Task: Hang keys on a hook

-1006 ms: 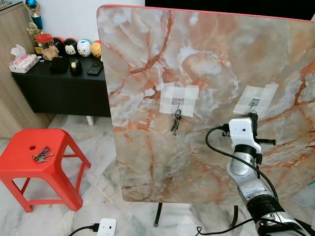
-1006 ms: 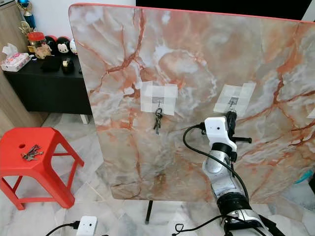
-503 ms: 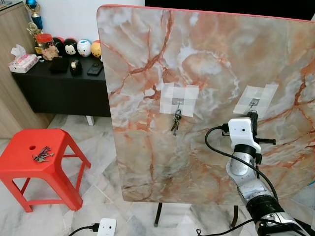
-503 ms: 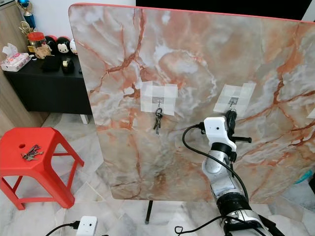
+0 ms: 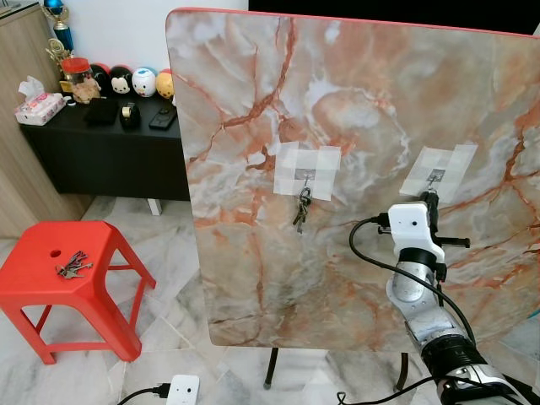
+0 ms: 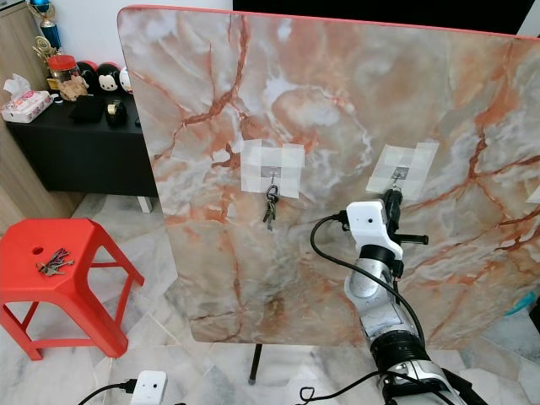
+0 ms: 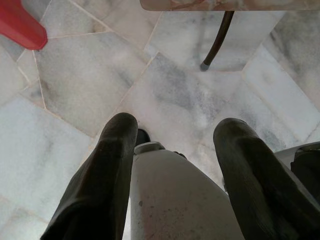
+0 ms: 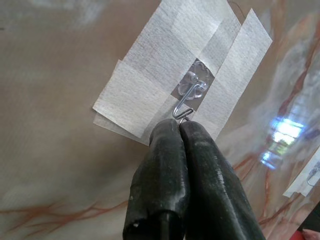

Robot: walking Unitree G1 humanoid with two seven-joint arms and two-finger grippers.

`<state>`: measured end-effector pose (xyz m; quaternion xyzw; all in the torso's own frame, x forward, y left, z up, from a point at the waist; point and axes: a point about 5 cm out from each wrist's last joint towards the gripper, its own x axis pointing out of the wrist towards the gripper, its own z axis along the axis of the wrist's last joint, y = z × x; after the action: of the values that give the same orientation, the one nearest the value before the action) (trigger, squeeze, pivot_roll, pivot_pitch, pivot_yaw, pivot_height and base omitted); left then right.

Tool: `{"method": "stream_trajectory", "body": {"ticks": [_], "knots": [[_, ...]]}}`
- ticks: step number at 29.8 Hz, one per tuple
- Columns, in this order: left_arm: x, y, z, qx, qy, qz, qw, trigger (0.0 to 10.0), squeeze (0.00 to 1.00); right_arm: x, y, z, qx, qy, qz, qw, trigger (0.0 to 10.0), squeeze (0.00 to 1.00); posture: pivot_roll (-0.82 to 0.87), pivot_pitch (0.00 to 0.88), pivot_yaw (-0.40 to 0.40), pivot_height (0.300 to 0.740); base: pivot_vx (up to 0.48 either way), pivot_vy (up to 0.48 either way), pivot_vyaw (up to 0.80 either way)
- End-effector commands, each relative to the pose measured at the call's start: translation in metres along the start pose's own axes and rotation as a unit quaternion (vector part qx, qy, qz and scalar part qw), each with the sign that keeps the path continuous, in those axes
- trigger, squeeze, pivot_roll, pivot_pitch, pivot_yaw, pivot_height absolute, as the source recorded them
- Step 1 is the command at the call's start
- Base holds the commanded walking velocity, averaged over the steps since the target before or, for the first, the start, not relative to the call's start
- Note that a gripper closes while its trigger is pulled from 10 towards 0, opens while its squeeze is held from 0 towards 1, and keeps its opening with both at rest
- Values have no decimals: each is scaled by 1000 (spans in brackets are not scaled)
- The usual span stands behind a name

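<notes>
Keys (image 5: 73, 265), light, rigid and jangly, are best pinched by the ring; right gripper (image 8: 179, 125), pressed closed, is held at a taped hook (image 8: 186, 103).

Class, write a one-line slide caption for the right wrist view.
Right hand, fingers shut, tips at the taped wire hook on the marble-patterned board.
</notes>
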<state>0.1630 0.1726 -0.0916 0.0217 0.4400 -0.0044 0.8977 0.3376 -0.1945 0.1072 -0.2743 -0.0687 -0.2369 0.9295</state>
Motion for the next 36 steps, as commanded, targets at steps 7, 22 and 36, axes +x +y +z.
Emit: {"method": "stream_trajectory", "body": {"ticks": [7, 22, 36], "knots": [[-2, -2, -10, 5, 18, -3, 1000, 10000, 0, -1, 0, 7, 3, -14, -5, 1000, 10000, 0, 103, 0, -89, 740, 0, 0, 0], [-2, -2, -10, 5, 18, -3, 1000, 10000, 0, -8, 7, 10, 8, -19, 0, 1000, 10000, 0, 102, 0, -90, 740, 0, 0, 0], [-2, -2, -10, 6, 18, -3, 1000, 10000, 0, -1, -3, 10, -9, -17, -27, 999, 10000, 0, 102, 0, -88, 740, 0, 0, 0]]}}
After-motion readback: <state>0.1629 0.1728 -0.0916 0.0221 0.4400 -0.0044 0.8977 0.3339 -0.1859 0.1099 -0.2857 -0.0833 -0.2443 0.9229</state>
